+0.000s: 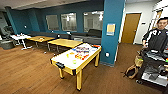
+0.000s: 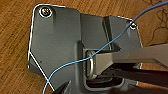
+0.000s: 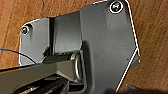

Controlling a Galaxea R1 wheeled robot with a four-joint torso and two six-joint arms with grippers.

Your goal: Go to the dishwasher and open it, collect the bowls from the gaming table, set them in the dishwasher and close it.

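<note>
While blur smears most detail, can still make out the gaming table (image 1: 75, 58) mid-room on the wood floor (image 1: 27, 72), white top, yellow rim and legs; small bowls (image 1: 74, 61) on the near half of the top, roughly three yellowish-green blobs, exact count not readable; colourful flat boxes (image 1: 82, 52) toward the far end, number unclear; two plain yellow tables (image 1: 64, 43) behind, plus one white table (image 1: 20, 37) far left; teal pillar (image 1: 111, 30) just beyond the far end; person (image 1: 157, 37) at right edge, cut off, behind a dark cart (image 1: 153, 67). Wrist views: dark robot plate over wood floor, blue cable (image 2: 75, 62) across it; cannot tell whether either gripper is open, closed or holding anything.
</note>
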